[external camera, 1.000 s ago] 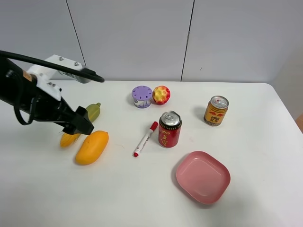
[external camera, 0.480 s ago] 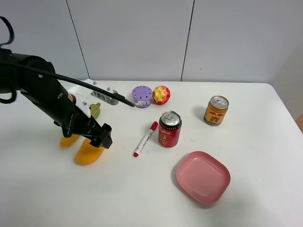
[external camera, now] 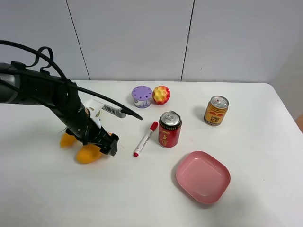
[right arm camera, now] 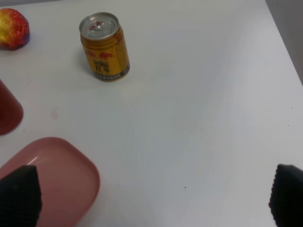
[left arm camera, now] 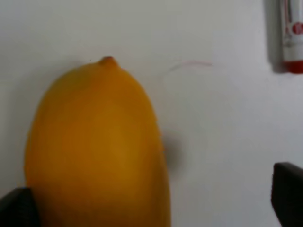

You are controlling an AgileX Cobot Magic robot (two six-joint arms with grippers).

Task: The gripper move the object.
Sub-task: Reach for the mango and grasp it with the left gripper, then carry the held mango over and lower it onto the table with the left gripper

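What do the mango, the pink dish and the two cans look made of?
Mango: smooth, even orange skin with a soft sheen; real fruit or plastic replica, cannot tell. Pink dish: likely plastic, uniform matte colour, rounded rim. Red can and gold can: metal, printed walls, bare silvery tops with pull tabs.

Red can (external camera: 170, 130) beside marker (external camera: 145, 138); pink plate (external camera: 203, 177).

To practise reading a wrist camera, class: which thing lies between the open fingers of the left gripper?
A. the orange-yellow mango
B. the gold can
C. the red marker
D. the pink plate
A: the left wrist view shows the mango lying between the two dark fingertips of the left gripper, which is open.
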